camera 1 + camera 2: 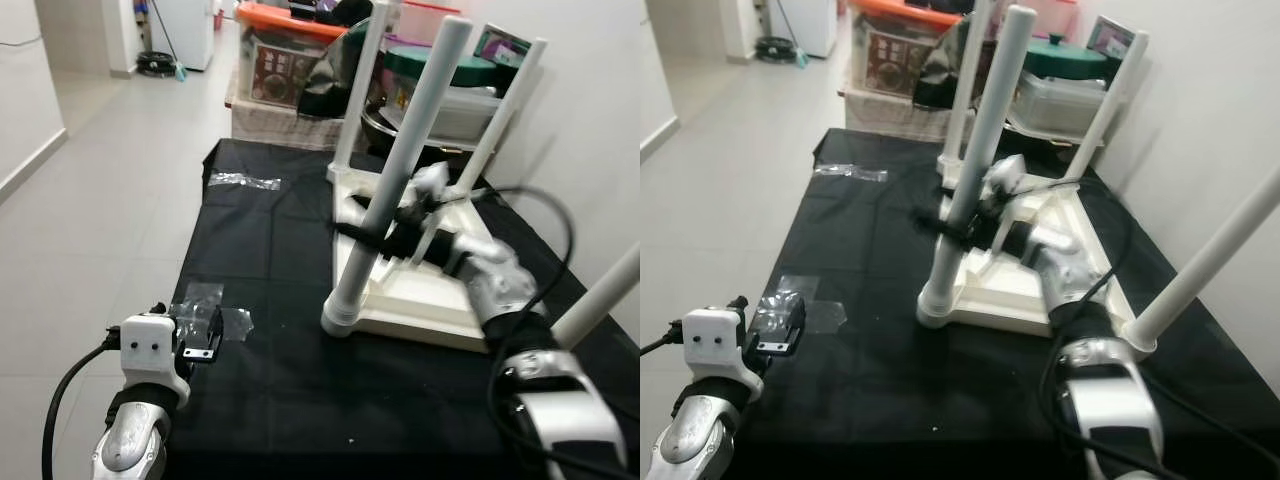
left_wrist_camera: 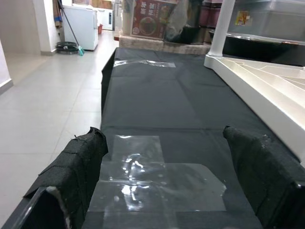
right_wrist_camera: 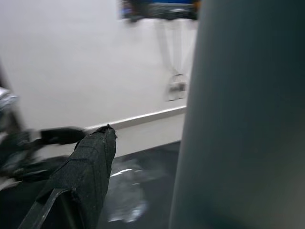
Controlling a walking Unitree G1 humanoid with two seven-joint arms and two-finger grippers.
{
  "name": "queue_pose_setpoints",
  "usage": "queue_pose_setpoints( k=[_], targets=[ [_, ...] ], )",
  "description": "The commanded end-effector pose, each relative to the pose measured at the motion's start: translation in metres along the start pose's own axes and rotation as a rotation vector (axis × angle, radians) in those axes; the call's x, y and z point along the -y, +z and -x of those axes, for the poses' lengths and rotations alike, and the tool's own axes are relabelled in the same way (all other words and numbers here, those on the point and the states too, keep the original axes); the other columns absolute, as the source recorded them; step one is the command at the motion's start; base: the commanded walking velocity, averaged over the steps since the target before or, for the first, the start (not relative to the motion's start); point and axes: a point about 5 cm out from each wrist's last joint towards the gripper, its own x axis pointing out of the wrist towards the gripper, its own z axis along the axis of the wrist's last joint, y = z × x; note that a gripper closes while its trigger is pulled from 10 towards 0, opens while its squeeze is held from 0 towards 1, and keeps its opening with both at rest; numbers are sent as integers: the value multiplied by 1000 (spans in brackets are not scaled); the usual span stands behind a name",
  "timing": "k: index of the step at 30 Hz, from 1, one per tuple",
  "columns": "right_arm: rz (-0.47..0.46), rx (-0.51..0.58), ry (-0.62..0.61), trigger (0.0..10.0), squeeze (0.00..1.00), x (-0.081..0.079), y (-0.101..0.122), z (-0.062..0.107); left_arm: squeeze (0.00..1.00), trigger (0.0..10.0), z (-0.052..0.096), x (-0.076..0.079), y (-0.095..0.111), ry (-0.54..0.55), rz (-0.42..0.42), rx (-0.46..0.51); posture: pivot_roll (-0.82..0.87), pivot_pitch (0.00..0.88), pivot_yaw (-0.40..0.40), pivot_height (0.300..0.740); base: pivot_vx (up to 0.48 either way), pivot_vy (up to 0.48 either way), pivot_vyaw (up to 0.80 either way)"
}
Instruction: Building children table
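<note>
A white children's table lies upside down on a black-covered worktable, with its white legs pointing up. My right gripper is open at the near-left leg, about a third of the way up. In the right wrist view that leg stands close beside one black finger. My left gripper is open at the worktable's front-left corner, just above strips of clear tape, with nothing between its fingers.
Another strip of clear tape lies at the far left of the black cloth. Storage boxes and lidded tubs are stacked behind the worktable. A white wall runs along the right, and tiled floor lies to the left.
</note>
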Motion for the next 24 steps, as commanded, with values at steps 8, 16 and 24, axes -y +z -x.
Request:
queue_pose_setpoints(
  k=[8, 16, 24],
  targets=[
    [-11, 17, 418, 9608, 0, -66, -14, -26, 0, 10000, 1, 2, -2, -12, -2, -11, 119, 0, -181, 740, 0, 0, 0],
    [-45, -10, 28, 0, 0, -39, -29, -35, 0, 10000, 0, 4, -2, -20, 2, -11, 103, 0, -178, 740, 0, 0, 0],
    [-106, -303, -1236, 0, 0, 23, -68, 37, 0, 10000, 0, 5, -2, -24, 6, -12, 96, 0, -174, 740, 0, 0, 0]
  ],
)
